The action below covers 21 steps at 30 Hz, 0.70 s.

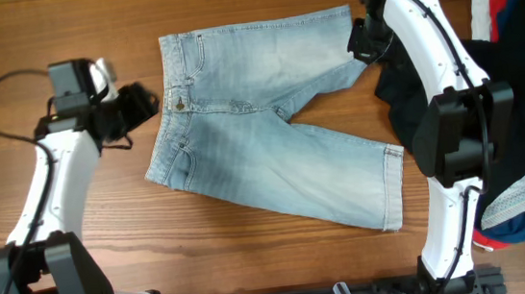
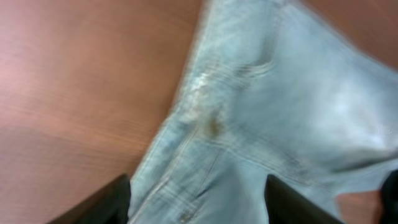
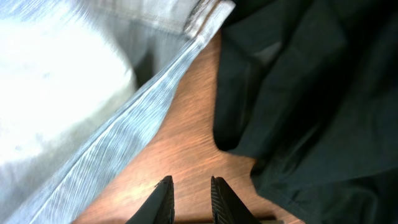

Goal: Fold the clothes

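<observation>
The jeans (image 1: 262, 137) are laid flat in the middle of the worktop (image 1: 39, 33), with the waistband at 9 o'clock and the legs splayed toward 2 and 4. The left fingers (image 2: 112, 202) are spread wide and empty by the waistband edge. The right fingers (image 3: 163, 200) are nearly closed with nothing held, over bare wood at 2 o'clock between a hem and a black garment (image 3: 298, 93).
</observation>
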### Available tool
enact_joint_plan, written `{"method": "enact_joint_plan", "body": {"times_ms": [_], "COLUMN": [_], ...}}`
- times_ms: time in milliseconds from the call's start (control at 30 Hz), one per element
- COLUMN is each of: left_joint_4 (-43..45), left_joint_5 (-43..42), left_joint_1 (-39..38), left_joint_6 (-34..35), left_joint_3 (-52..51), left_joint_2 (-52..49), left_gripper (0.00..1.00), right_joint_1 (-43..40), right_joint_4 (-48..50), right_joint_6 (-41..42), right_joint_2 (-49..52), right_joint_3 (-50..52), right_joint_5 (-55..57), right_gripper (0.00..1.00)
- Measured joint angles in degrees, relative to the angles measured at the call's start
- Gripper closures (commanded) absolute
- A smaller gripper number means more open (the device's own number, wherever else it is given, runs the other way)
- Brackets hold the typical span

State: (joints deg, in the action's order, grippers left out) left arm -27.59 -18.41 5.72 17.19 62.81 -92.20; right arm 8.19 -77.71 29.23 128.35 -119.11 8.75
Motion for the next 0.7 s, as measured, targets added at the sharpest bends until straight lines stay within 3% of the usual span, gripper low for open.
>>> {"method": "enact_joint_plan", "body": {"times_ms": [100, 200, 333, 367, 433, 467, 700], "left_joint_4": [6.7, 7.3, 7.1, 7.1, 7.3, 7.3, 5.9], "left_joint_5": [-0.6, -0.6, -0.4, -0.3, -0.3, -0.3, -0.2], "left_joint_1": [-4.3, -5.4, -5.4, -5.4, -5.3, -5.4, -5.0], "left_joint_6": [-1.2, -1.7, -1.9, -2.1, -2.4, -2.1, -2.8], "left_joint_3": [0.1, 0.1, 0.1, 0.1, 0.1, 0.1, 0.4], "left_joint_2": [-1.8, -7.4, -15.5, -16.2, -16.6, -16.9, -17.7], "left_gripper": [0.23, 0.24, 0.35, 0.47, 0.84, 0.96, 0.96], "right_joint_1": [0.0, 0.0, 0.0, -0.1, -0.1, -0.1, -0.1], "right_joint_4": [-1.3, -2.3, -2.3, -2.4, -2.4, -2.4, -3.0], "right_joint_6": [-1.1, -1.5, -1.5, -1.5, -1.5, -1.5, -1.5], "right_joint_2": [0.0, 0.0, -0.1, -0.5, -1.9, -2.8, -8.7], "right_joint_3": [0.0, 0.0, 0.0, 0.0, 0.0, 0.1, 0.1], "right_joint_5": [-1.6, -2.3, -2.4, -2.4, -2.4, -2.4, -2.3], "right_gripper": [0.78, 0.76, 0.76, 0.76, 0.76, 0.76, 0.76]}}
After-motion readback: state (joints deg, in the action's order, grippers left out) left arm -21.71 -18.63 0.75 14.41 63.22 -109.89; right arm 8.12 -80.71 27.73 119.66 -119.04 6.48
